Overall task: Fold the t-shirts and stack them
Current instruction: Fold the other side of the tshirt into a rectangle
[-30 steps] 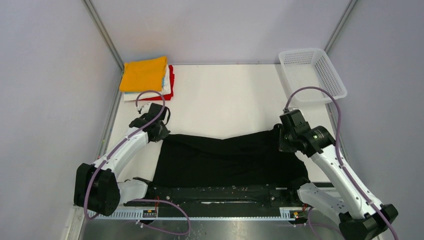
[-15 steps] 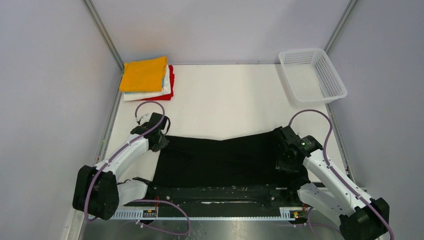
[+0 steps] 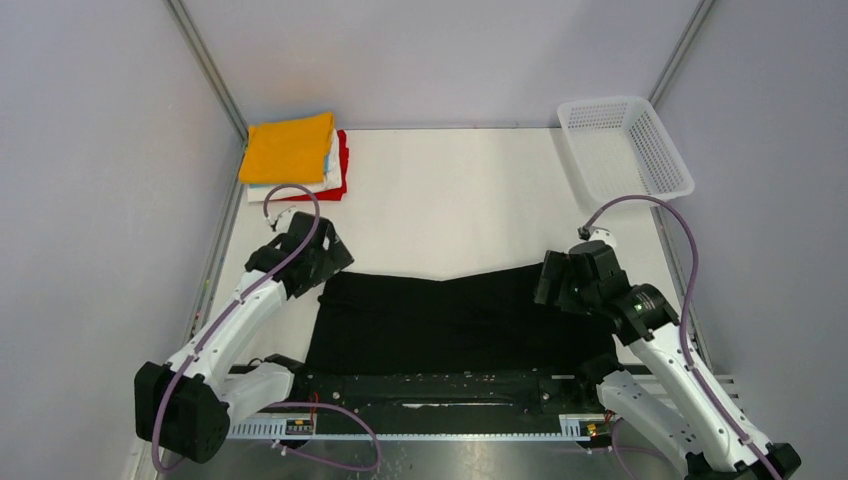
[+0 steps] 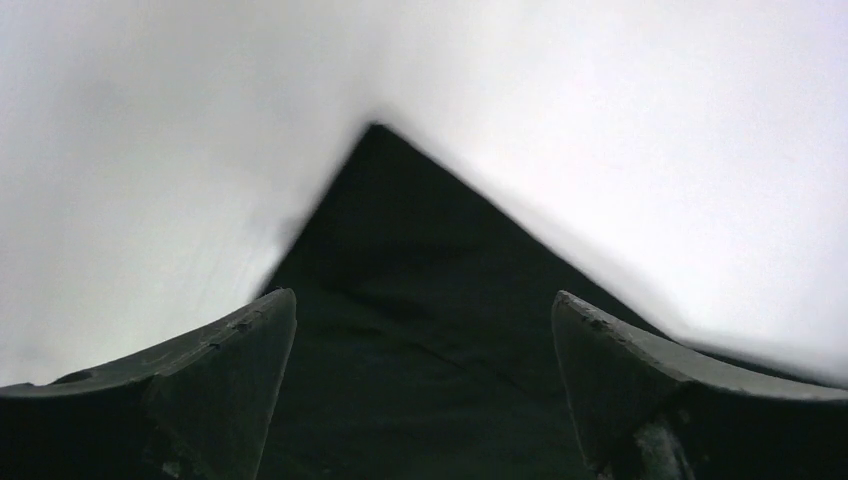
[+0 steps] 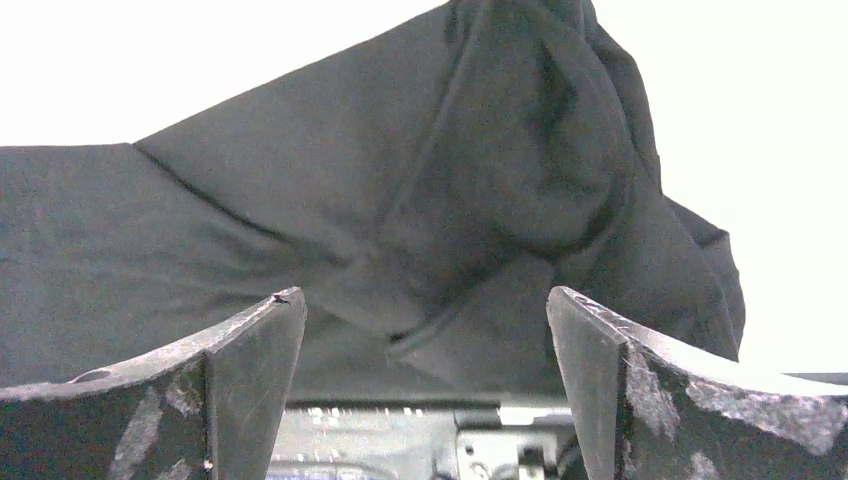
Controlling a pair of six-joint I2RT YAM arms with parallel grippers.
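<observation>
A large black t-shirt [image 3: 455,320] lies folded into a wide band near the front of the white table [image 3: 450,200]. My left gripper [image 3: 322,262] hovers over its far left corner, open and holding nothing. In the left wrist view the gripper [image 4: 422,296] has that pointed corner of the black t-shirt [image 4: 420,250] below its spread fingers. My right gripper [image 3: 552,280] stands open at the far right corner. The right wrist view shows this gripper [image 5: 425,294] above the bunched cloth of the black t-shirt [image 5: 400,200]. Folded t-shirts [image 3: 295,150], orange-yellow on top, are stacked at the back left.
A white mesh basket [image 3: 625,150] stands at the back right corner. Grey walls close in both sides and the back. A black rail [image 3: 440,385] runs along the near edge between the arm bases.
Both grippers were shut on the black t-shirt's far corners and have opened and let go. The shirt now lies on the table, and both grippers hang open above it.
</observation>
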